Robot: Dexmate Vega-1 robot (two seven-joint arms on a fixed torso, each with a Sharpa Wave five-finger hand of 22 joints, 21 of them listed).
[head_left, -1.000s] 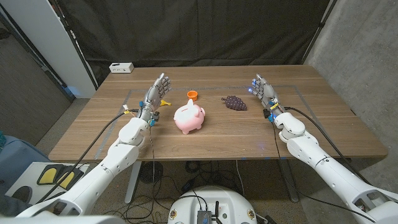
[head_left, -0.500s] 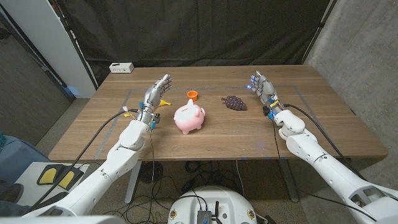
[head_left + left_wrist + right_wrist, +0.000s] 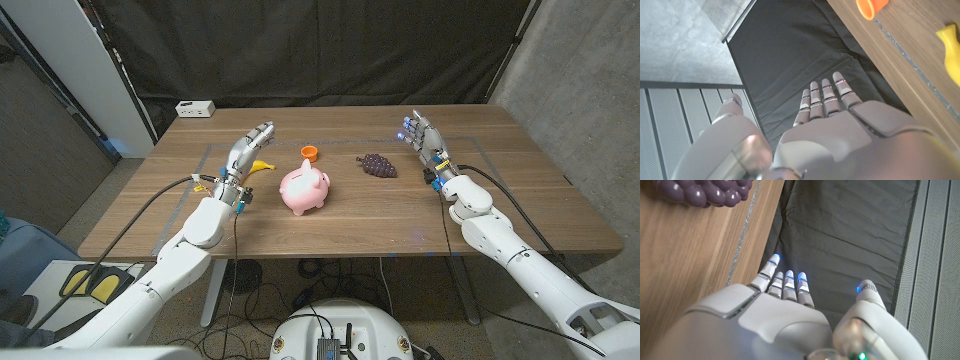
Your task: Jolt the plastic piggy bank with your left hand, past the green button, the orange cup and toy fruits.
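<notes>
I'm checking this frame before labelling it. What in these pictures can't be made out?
- Green button: not to be made out on the table in the head view.
- Yellow toy banana: head view, partly behind the left hand; cut off by the edge in the left wrist view.
- Orange cup: its inside is too small to see in the head view; cut by the edge in the left wrist view.
- Toy grapes: cut off by the edge in the right wrist view.

On the wooden table (image 3: 330, 225) stand one pink piggy bank (image 3: 304, 188), one orange cup (image 3: 309, 153), one yellow toy banana (image 3: 262, 166) and one dark purple bunch of toy grapes (image 3: 377, 165), making two toy fruits. One small white box (image 3: 194, 108) sits at the far left corner. Two robot hands, the left hand (image 3: 246, 152) and the right hand (image 3: 423, 141), are over the table.
</notes>
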